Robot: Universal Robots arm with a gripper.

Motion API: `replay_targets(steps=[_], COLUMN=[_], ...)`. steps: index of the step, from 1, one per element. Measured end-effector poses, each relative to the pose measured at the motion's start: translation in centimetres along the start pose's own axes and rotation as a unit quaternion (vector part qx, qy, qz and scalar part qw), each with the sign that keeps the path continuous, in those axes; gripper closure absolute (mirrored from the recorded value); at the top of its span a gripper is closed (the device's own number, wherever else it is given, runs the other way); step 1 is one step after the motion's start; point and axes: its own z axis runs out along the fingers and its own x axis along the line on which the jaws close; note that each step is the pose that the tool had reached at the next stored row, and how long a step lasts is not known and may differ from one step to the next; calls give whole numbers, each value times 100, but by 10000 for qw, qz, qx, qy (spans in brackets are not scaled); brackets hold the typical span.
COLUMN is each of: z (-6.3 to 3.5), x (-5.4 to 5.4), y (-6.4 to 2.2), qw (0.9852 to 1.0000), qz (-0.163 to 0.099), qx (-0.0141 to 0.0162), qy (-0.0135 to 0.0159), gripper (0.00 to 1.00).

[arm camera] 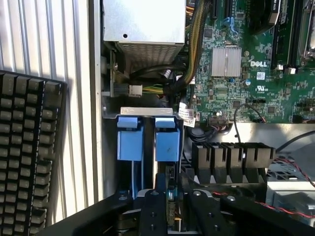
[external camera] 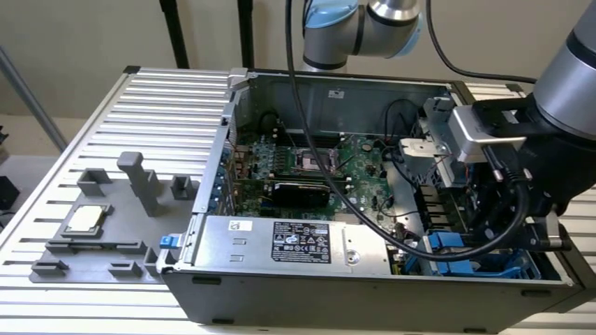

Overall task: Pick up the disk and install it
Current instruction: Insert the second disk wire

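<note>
Down at the case's [external camera: 308,279] front corner, on the exterior view's right, gripper [arm camera: 167,206] hangs over the drive bay. Disk [arm camera: 167,142] sits on edge in the bay in its blue frame, beside a second blue frame [arm camera: 130,140]. Fingers look slightly apart around the disk's edge, though whether they are clamped on it I cannot tell. Judgement: keep the disk square to the bay rails, push straight, avoid the cables [arm camera: 187,69] nearby. Readable: "DELL" on the motherboard [arm camera: 256,64]. PSU [external camera: 298,241] label text is too small to read. Keyboard [arm camera: 24,157] lies outside the case.
</note>
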Motion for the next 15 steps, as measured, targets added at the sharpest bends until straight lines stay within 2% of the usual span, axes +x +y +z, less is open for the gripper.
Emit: replay_targets(steps=[5,6,7,15], z=[-58,-65,-66,-67], x=[0,0,0,0], y=[129,144,150,150], qw=[10000,10000,10000,10000], qz=[-22,-25,-26,-28], qx=[1,1,2,1], qy=[-1,-2,-2,-3], gripper=[78,84,89,89])
